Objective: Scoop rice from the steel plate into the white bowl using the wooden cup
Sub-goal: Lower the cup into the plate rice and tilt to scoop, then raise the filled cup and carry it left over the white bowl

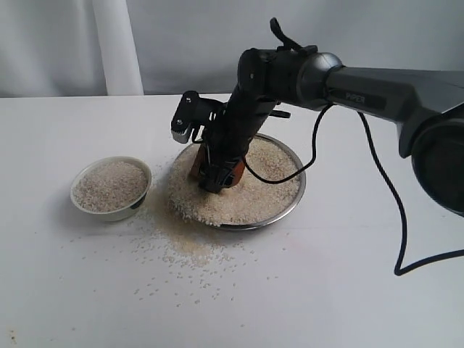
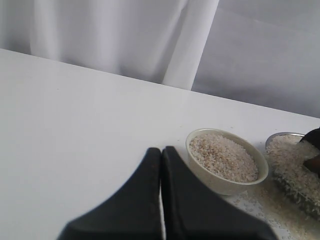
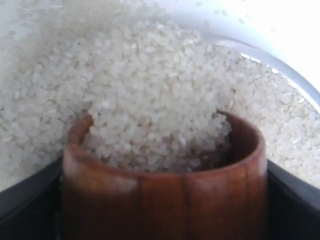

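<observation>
The steel plate (image 1: 296, 190) holds a wide heap of rice (image 1: 268, 177). My right gripper (image 1: 215, 177) reaches down into that heap, shut on the wooden cup (image 1: 233, 174), which is tipped mouth-first into the grains. In the right wrist view the wooden cup (image 3: 165, 192) sits between the black fingers (image 3: 292, 205), its far rim buried and rice (image 3: 150, 100) spilling inside; the plate's rim (image 3: 280, 67) curves beyond. The white bowl (image 1: 130, 209) stands left of the plate, heaped with rice. My left gripper (image 2: 161, 152) hangs shut and empty, with the white bowl (image 2: 222, 182) just beyond it.
Loose grains (image 1: 181, 250) are scattered over the white table in front of the plate and bowl. A black cable (image 1: 395, 210) trails from the right arm across the table. A pale curtain (image 1: 116, 43) backs the scene.
</observation>
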